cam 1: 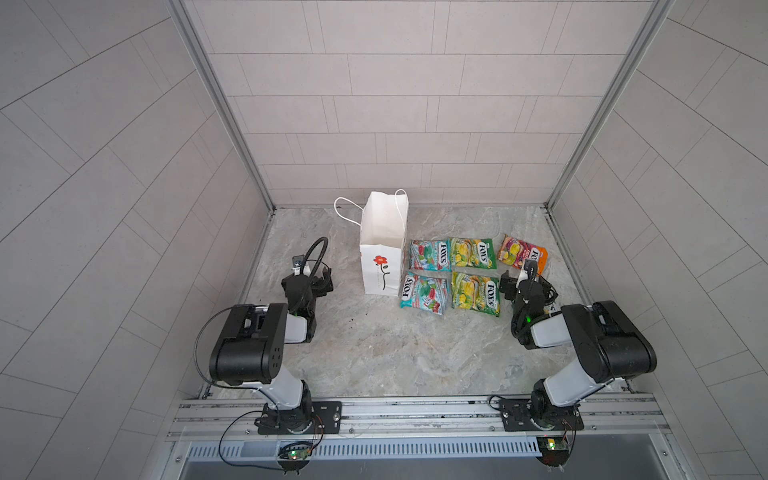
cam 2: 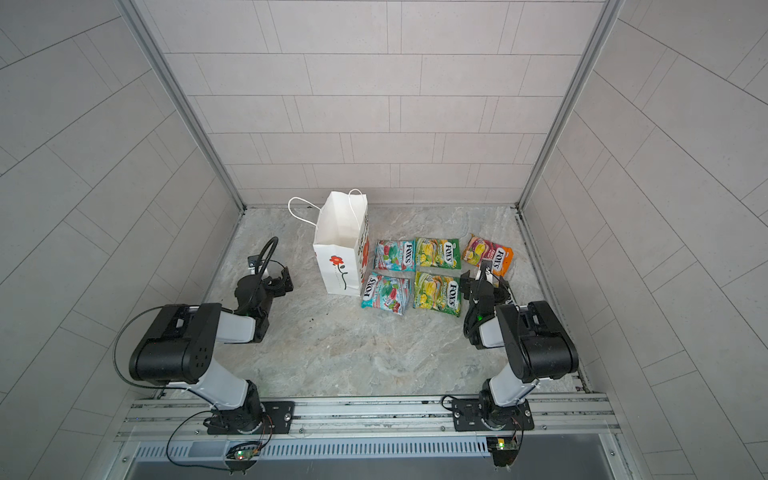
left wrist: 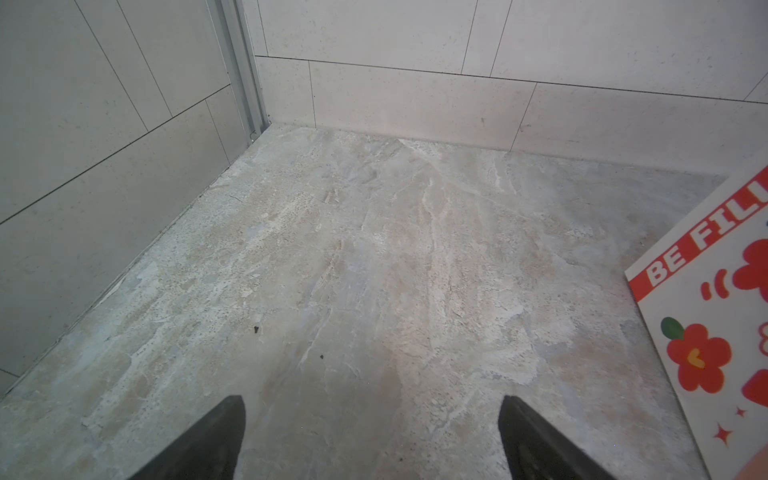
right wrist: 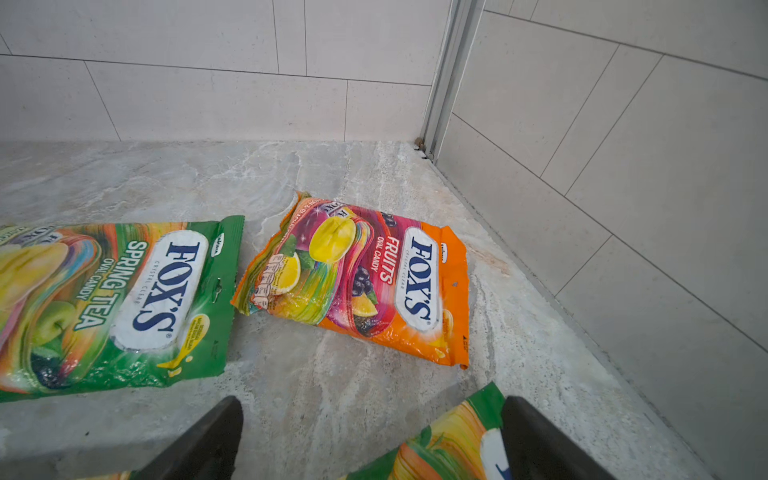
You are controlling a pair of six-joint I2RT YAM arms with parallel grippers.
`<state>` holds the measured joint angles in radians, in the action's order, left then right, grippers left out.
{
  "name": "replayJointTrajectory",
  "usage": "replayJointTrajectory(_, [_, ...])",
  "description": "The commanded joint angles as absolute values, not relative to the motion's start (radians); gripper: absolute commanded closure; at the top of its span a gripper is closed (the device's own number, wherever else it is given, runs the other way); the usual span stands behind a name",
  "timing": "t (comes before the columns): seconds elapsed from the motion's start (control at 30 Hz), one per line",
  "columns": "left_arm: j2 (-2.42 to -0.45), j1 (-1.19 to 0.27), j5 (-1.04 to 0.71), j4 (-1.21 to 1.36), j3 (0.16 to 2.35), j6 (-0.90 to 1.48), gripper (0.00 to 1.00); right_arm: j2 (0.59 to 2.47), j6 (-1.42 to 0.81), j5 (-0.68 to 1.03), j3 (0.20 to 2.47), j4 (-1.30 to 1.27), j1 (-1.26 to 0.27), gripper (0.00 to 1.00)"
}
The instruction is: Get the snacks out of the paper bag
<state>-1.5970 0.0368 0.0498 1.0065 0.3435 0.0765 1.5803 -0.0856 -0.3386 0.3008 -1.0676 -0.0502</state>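
Observation:
The white paper bag (cam 1: 382, 249) (cam 2: 338, 245) stands upright with its top open, and only white paper shows inside. Its printed side (left wrist: 706, 311) is at the edge of the left wrist view. To its right, snacks lie flat on the floor: two teal-red packets (cam 1: 430, 255) (cam 1: 424, 293), two green-yellow ones (cam 1: 471, 252) (cam 1: 476, 293) and an orange-pink one (cam 1: 521, 253) (right wrist: 365, 282). Another green-yellow packet (right wrist: 449, 444) lies under my right gripper (right wrist: 372, 405) (cam 1: 525, 282), which is open with one finger beside it. My left gripper (left wrist: 372, 401) (cam 1: 322, 280) is open and empty, left of the bag.
Tiled walls close in the marble floor (cam 1: 395, 353) on the left, back and right. The orange-pink packet lies near the right wall (right wrist: 623, 208). The bag's cord handle (cam 1: 345, 210) hangs out to its left. A metal rail (cam 1: 415, 411) with both arm bases runs along the front.

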Motion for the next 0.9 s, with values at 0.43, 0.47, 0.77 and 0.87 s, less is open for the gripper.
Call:
replayJointTrajectory(0.43, [-1.585, 0.032, 0.025, 0.973, 0.368, 0.054, 0.00, 1.579, -0.057, -0.338, 0.328, -1.041, -0.061, 0.01])
replayJointTrajectory(0.47, [-1.585, 0.033, 0.025, 0.973, 0.369, 0.054, 0.00, 1.578, -0.057, -0.337, 0.328, -1.041, -0.062, 0.01])
replayJointTrajectory(0.77, [-1.585, 0.031, 0.023, 0.963, 0.373, 0.051, 0.00, 1.578, -0.057, -0.338, 0.328, -1.041, -0.061, 0.01])
replayJointTrajectory(0.87, [-1.584, 0.032, 0.019, 0.971, 0.369, 0.052, 0.00, 1.578, -0.057, -0.337, 0.327, -1.041, -0.061, 0.01])
